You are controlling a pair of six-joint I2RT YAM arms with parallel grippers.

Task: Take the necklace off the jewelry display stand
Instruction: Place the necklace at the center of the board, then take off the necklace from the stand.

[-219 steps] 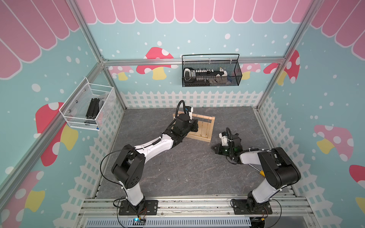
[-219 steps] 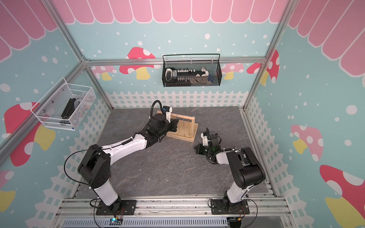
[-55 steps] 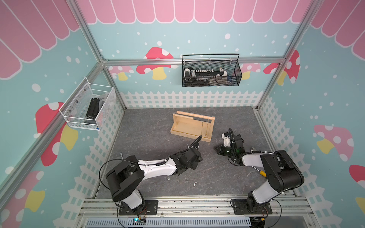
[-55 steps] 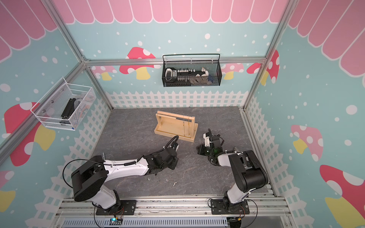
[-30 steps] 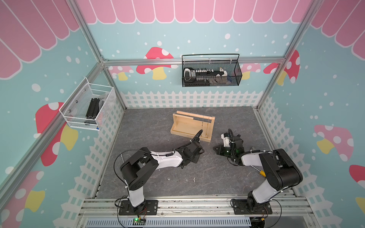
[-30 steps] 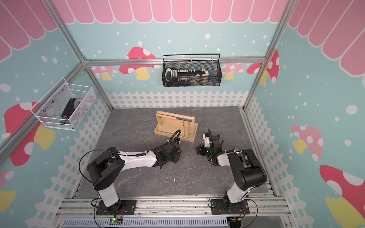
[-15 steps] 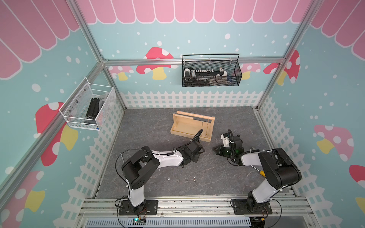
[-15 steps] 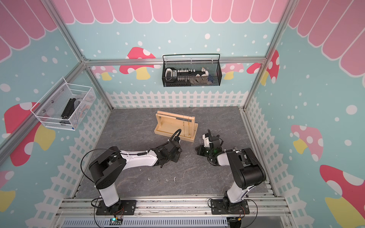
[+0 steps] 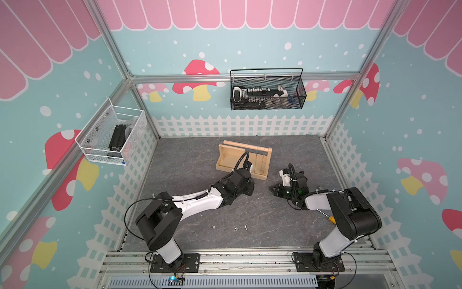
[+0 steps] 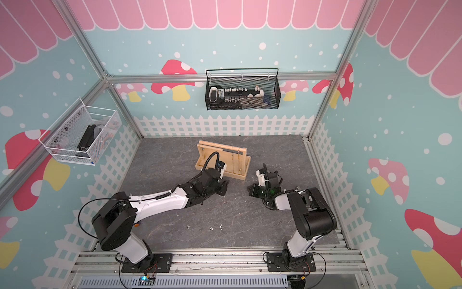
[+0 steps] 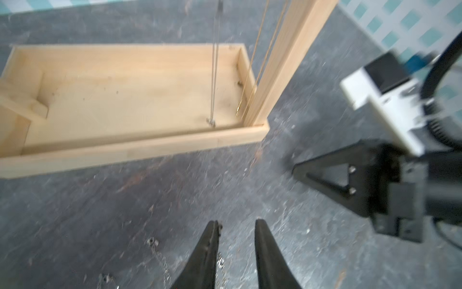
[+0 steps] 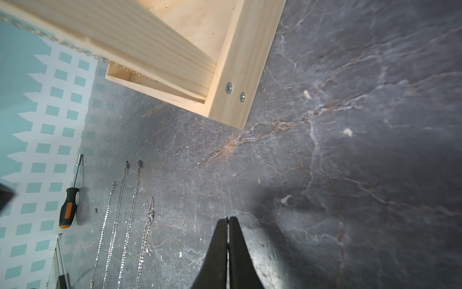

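Jewelry display stand (image 12: 160, 50): pale unpainted wood, matt, grain plainly visible. Two bright metal screws (image 12: 229, 87) sit in its end rail. Hanging on it are a fine silver-toned metal necklace (image 11: 215, 62) and gold-toned chains (image 11: 252, 62). Floor (image 12: 350, 150): dark grey stone-look surface, matt, with pale and rust veining. Loose chains (image 12: 130, 212) lying on it: silvery metal links. Screwdriver (image 12: 68, 207): metal shaft, black and orange handle. Left gripper (image 11: 237, 225) fingers (image 11: 208, 252): black, matt. Far basket (image 9: 297, 100): black wire mesh.

No writing, label, brand or number can be read in any view. Anything printed on the things in the black wire basket (image 9: 299, 93) is too small to tell.
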